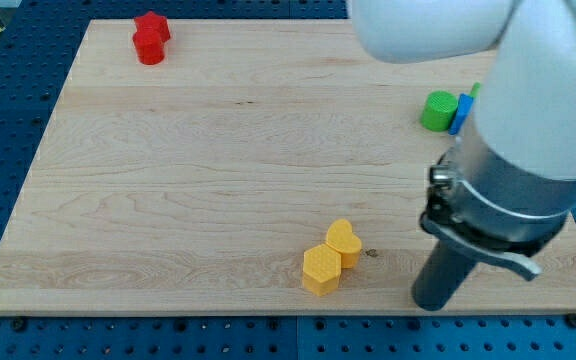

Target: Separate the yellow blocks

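Observation:
Two yellow blocks touch each other near the view's bottom centre: a yellow heart block (345, 241) and, at its lower left, a yellow hexagon block (321, 270). My tip (434, 303) rests on the board to the right of them, about a block's width or more away from the heart, near the board's bottom edge. The rod rises from it into the grey and white arm at the view's right.
Two red blocks (151, 38) stand together at the board's top left. A green cylinder (436, 110) and a blue block (461, 113) sit at the right, partly hidden by the arm. The wooden board (218, 170) lies on a blue surface.

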Action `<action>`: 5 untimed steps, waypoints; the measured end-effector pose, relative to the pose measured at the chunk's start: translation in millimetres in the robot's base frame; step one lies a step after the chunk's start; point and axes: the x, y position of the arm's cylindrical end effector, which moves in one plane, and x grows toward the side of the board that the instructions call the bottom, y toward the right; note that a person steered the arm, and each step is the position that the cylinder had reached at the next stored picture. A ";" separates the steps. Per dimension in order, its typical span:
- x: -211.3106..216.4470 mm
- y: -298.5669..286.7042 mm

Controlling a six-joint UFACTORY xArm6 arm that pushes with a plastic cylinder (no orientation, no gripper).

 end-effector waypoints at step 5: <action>0.1 -107.6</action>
